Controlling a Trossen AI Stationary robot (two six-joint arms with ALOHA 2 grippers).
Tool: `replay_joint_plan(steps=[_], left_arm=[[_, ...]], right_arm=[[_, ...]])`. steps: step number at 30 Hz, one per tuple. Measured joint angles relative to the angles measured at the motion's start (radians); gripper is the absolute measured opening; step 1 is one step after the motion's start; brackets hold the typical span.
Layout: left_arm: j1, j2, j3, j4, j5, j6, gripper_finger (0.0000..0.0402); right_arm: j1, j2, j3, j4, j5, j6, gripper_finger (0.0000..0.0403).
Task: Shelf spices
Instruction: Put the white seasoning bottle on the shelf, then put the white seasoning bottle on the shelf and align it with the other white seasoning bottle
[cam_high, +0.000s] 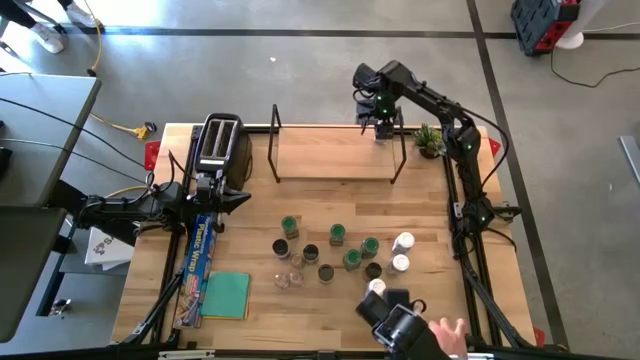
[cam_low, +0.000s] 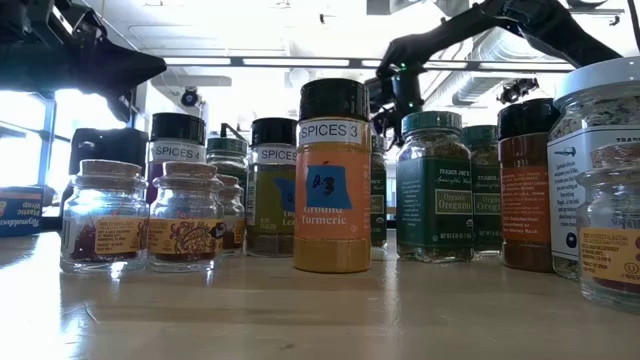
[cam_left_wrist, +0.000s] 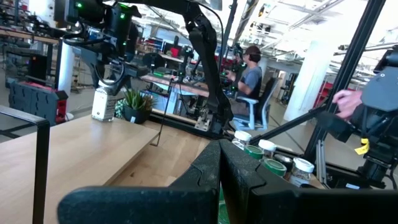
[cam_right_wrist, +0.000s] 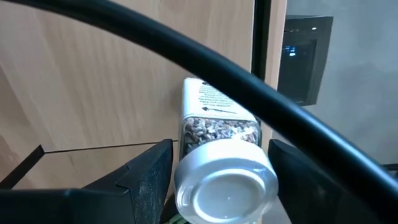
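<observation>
The shelf (cam_high: 335, 152), a light board with black wire uprights at both ends, stands at the table's far side. My right gripper (cam_high: 383, 128) hangs over its right end, pointing down, part open around a white-lidded spice jar (cam_right_wrist: 221, 134); this jar (cam_left_wrist: 102, 102) also shows in the left wrist view. Several more spice jars (cam_high: 340, 250) stand upright on the table nearer the front, among them an orange turmeric jar (cam_low: 332, 180). My left gripper (cam_high: 243, 197) waits shut at the table's left, beside the toaster. My right gripper is open around the jar just under its white lid (cam_right_wrist: 224, 186), one finger (cam_right_wrist: 149, 171) on each side, coming from above and pointing down. The jar stands nearly upright, lid up. Its base (cam_left_wrist: 101, 117) rests on the shelf board.
A small potted plant (cam_high: 430, 140) stands just right of the shelf's right upright (cam_high: 400, 150). A black-and-silver toaster (cam_high: 218, 140) sits at the far left, a wrap box (cam_high: 203, 258) and a green cloth (cam_high: 227, 295) at the near left. A person's hand (cam_high: 450, 332) is at the near edge.
</observation>
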Motion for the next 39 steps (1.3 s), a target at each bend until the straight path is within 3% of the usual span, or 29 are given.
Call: replay_joint_plan(steps=[11,18,20,22,26,29,30,34,39], left_arm=[[0.0,0.0,0.0,0.0,0.0,0.0,0.0],[0.0,0.0,0.0,0.0,0.0,0.0,0.0],[0.0,0.0,0.0,0.0,0.0,0.0,0.0],[0.0,0.0,0.0,0.0,0.0,0.0,0.0],[0.0,0.0,0.0,0.0,0.0,0.0,0.0],[0.0,0.0,0.0,0.0,0.004,0.0,0.0],[0.0,0.0,0.0,0.0,0.007,0.0,0.0],[0.0,0.0,0.0,-0.003,0.014,0.0,0.0],[0.0,0.0,-0.001,0.001,0.011,0.0,0.0]], right_arm=[[0.051,-0.031,0.0,0.001,0.038,-0.011,0.0259],[0.1,-0.172,0.0,-0.004,0.093,0.032,0.0259],[0.118,-0.224,0.0,-0.011,0.09,0.107,0.0259],[0.131,-0.271,0.0,-0.024,0.025,0.25,0.0259],[0.154,-0.349,-0.009,-0.086,-0.25,0.424,0.0259],[0.236,-0.451,-0.09,-0.079,-0.435,0.44,0.0259],[0.287,-0.487,-0.128,-0.082,-0.449,0.434,0.0259],[0.5,-0.64,-0.385,-0.07,-0.42,0.483,0.0259],[0.737,-0.802,-0.684,0.038,-0.368,0.802,0.0259]])
